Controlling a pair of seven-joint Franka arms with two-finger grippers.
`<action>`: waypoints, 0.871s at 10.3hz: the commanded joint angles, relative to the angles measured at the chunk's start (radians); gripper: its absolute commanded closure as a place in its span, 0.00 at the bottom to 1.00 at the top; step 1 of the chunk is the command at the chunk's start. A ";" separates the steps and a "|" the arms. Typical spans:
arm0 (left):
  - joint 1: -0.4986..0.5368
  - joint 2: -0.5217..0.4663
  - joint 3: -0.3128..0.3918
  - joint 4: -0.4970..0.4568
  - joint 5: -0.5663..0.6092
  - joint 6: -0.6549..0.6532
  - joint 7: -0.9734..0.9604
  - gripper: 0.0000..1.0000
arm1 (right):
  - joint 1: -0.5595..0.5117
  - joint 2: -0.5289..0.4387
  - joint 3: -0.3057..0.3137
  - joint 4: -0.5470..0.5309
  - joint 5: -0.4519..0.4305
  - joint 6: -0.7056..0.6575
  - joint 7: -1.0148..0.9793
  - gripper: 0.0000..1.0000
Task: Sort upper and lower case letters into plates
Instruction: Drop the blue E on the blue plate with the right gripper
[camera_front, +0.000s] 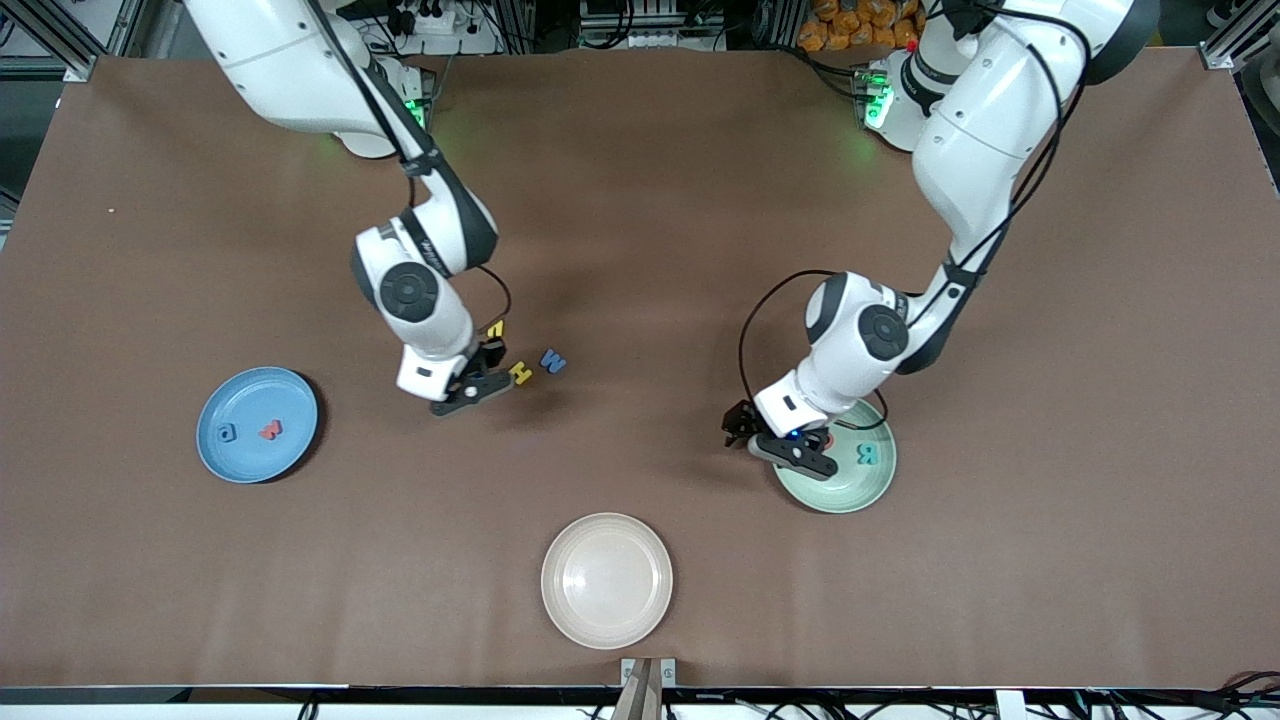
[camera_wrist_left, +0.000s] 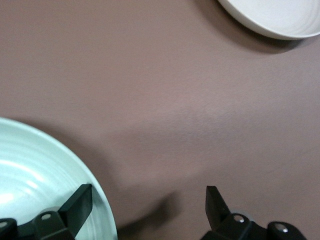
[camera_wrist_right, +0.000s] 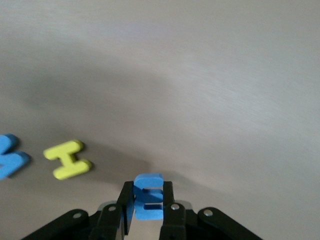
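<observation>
While the left gripper hangs released over the mint plate's rim, the right gripper pinches an upright blue letter, seen only from its wrist.

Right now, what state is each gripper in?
Left gripper: open, holding nothing, over the rim of the mint green plate.
Right gripper: shut on a small blue letter, just above the table beside the yellow H.
</observation>
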 joint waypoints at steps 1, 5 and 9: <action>-0.018 -0.020 0.014 -0.017 -0.013 -0.007 -0.017 0.00 | -0.136 -0.119 -0.004 -0.051 0.003 -0.147 0.003 1.00; -0.005 -0.112 0.049 -0.114 0.028 -0.051 0.053 0.00 | -0.352 -0.119 -0.006 0.031 -0.040 -0.219 -0.011 1.00; 0.023 -0.310 0.121 -0.118 0.033 -0.381 0.203 0.00 | -0.562 -0.003 -0.004 0.211 -0.143 -0.219 -0.179 1.00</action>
